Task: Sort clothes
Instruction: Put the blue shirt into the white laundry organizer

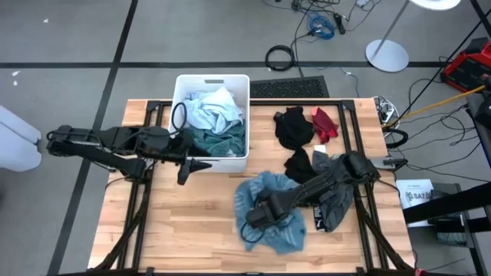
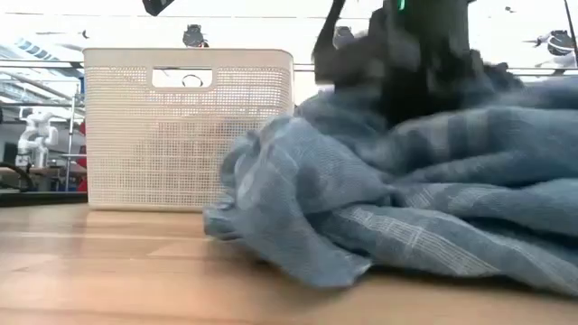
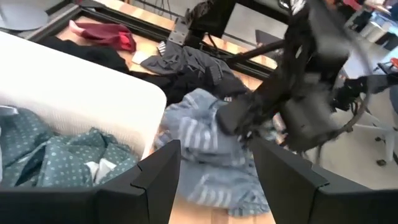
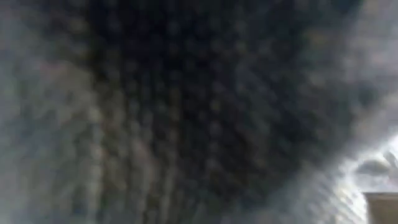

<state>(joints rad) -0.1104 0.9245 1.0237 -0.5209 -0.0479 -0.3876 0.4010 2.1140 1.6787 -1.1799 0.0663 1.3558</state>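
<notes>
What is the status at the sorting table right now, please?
Right claw pressed into blue striped garment, grip unconfirmed. Left claw open beside white bin. Nothing in the way.

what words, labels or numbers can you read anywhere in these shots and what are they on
No text can be read for certain.
White sheet off the table's right edge: a dark printed line, too small to read.
Small white tag by the black garment: blank or too small to tell.
White bin: no label visible.

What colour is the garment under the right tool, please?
Blue garment with pale stripes, clearest in the low view.
</notes>
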